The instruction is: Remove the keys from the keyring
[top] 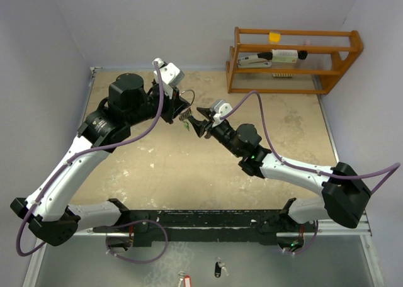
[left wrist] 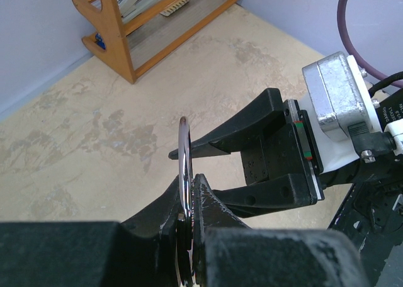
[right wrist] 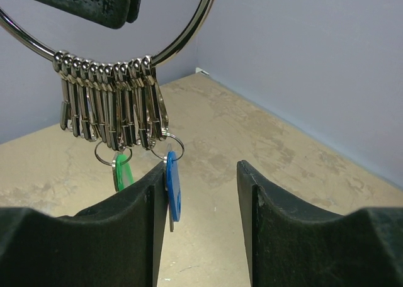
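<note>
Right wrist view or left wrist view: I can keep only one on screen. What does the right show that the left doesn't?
Only the right wrist view: the clips hanging from the keyring, the green key and the blue key. Only the left wrist view: the wooden rack and the whole right gripper. Both: the keyring, the left gripper shut on it, the table.

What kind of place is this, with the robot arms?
Probably a robot test bench in a lab. A left arm and a right arm are bolted at the edge of a worn tan table boxed in by plain walls, and a wooden rack stands at the back.
</note>
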{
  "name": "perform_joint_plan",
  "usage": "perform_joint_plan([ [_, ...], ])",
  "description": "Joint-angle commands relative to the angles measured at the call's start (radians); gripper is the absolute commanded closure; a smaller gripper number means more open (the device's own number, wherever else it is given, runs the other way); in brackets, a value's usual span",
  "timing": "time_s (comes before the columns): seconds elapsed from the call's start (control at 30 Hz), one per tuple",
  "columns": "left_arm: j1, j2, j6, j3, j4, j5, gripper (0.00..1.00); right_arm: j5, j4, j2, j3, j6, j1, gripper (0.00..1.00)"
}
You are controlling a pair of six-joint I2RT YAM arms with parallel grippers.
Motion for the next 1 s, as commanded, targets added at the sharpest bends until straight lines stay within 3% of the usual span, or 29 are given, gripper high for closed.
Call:
perform_joint_plan([
  [0.0,-0.004,-0.014,-0.015,-0.007,0.076,0.009,1.0,0.016,0.062,-0.008,0.05,-0.005,-0.002,0.51],
  [0.17,-0.004,-0.018,-0.015,-0.015,0.079,0.005,1.0,0.012,0.055,-0.002,0.061,-0.005,-0.002,0.52],
  [0.5,-0.004,-0.024,-0.018,-0.025,0.09,-0.002,1.0,0.015,0.026,-0.013,0.05,-0.026,-0.002,1.0],
  [0.7,-0.004,-0.032,-0.012,-0.034,0.092,-0.074,1.0,0.055,-0.123,-0.079,0.047,-0.063,-0.002,1.0],
  [0.9,-0.004,-0.054,-0.011,-0.1,0.152,-0.181,0.96,0.154,-0.521,-0.198,0.128,-0.092,-0.002,1.0],
  [0.97,-0.004,-0.058,-0.007,-0.131,0.194,-0.195,0.89,0.199,-0.679,-0.215,0.221,-0.093,-0.002,1.0],
])
